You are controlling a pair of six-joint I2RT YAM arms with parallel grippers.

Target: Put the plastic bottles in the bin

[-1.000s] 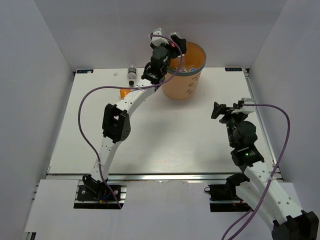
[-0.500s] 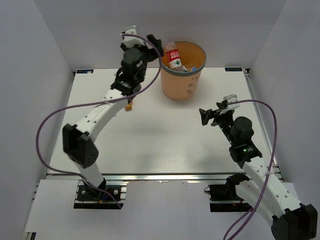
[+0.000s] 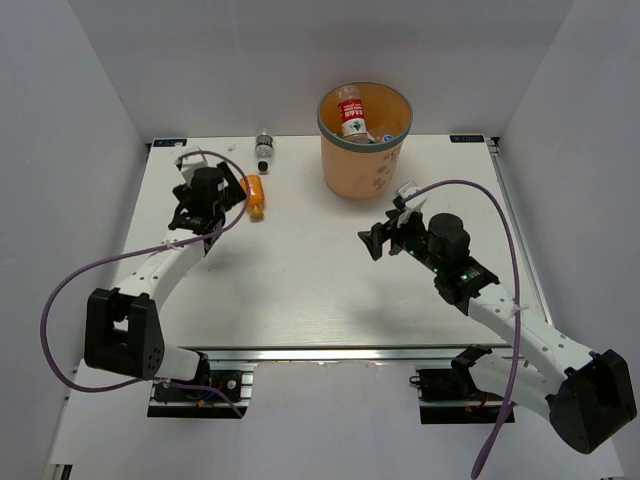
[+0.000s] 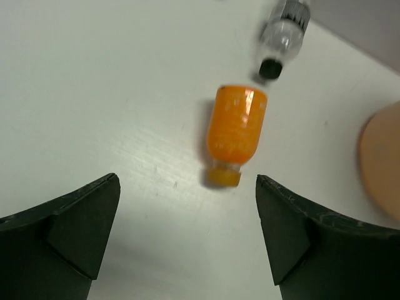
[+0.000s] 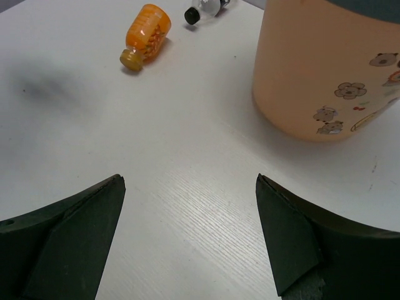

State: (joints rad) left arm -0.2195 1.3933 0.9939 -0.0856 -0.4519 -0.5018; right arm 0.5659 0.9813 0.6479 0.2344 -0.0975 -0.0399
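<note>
An orange bottle [image 3: 256,198] lies on the table, cap toward the front; it also shows in the left wrist view [image 4: 236,128] and the right wrist view [image 5: 147,34]. A grey-labelled bottle with a dark cap [image 3: 264,148] lies just behind it [image 4: 284,34]. The orange bin [image 3: 365,150] stands at the back middle, with a red-labelled bottle [image 3: 348,112] and others inside. My left gripper [image 3: 222,182] is open and empty, just short of the orange bottle's cap [image 4: 187,181]. My right gripper [image 3: 385,230] is open and empty over the table, in front of the bin [image 5: 189,178].
The bin's side with small prints fills the upper right of the right wrist view [image 5: 325,69]. White walls close the table on the left, back and right. A purple cable loops from each arm.
My left arm has drawn back from the bin's rim, swung left and come down near the orange bottle. The red-labelled bottle now lies in the bin. My right gripper has moved left toward the middle.
</note>
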